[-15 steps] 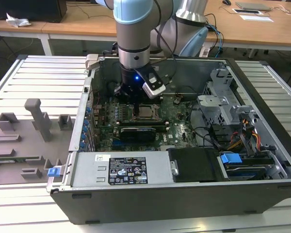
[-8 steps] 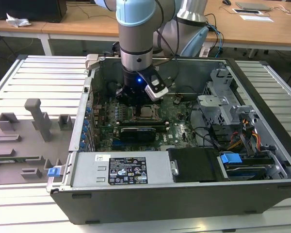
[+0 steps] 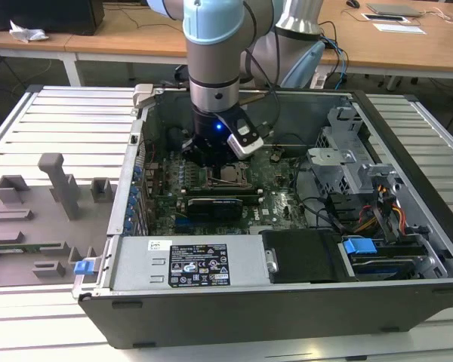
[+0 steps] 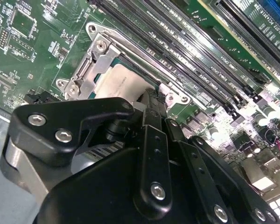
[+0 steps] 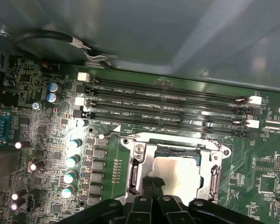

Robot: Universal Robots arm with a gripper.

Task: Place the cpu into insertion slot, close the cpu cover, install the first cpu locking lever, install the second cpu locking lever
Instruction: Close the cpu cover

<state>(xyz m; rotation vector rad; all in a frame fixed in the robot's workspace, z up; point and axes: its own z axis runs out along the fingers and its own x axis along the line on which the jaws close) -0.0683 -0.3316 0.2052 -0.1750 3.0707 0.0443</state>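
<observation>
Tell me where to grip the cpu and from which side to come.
Take the cpu by two opposite edges, coming straight down from above. It lies flat in the insertion slot, whose silver rim walls it in all round, so a sideways approach looks blocked.

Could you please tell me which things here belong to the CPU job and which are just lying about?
Job: cpu, cover, gripper.
Lying about: memory slots, black cable, grey fixtures.
</observation>
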